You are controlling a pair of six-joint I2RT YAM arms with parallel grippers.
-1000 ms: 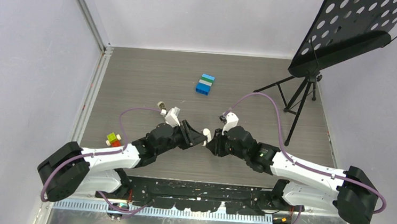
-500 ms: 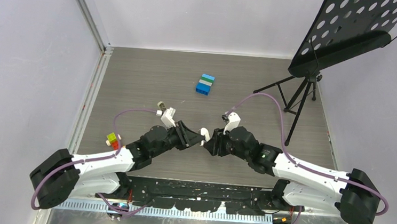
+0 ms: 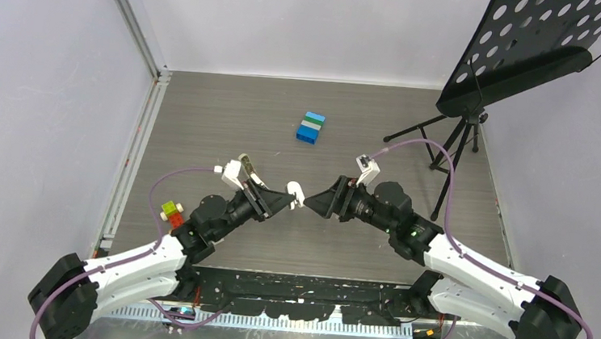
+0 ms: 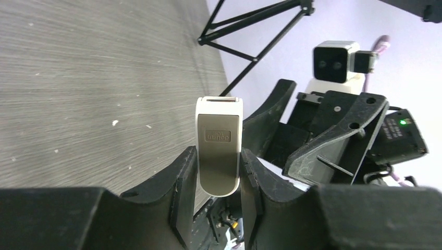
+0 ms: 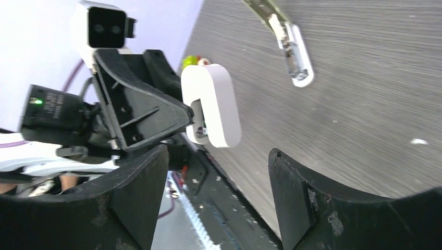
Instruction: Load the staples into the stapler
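Stapler: lay open on counter beside left arm; likely light, rigid, hinged, best taken by white base sides. Left gripper: clamped on stubby white piece, raised. Right gripper: spread wide, empty. Staples not seen.

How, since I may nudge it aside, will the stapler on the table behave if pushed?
The stapler lies flat on its base, so it should slide, not roll. Its top looks swung open, so it may flop. Slim; probably light.
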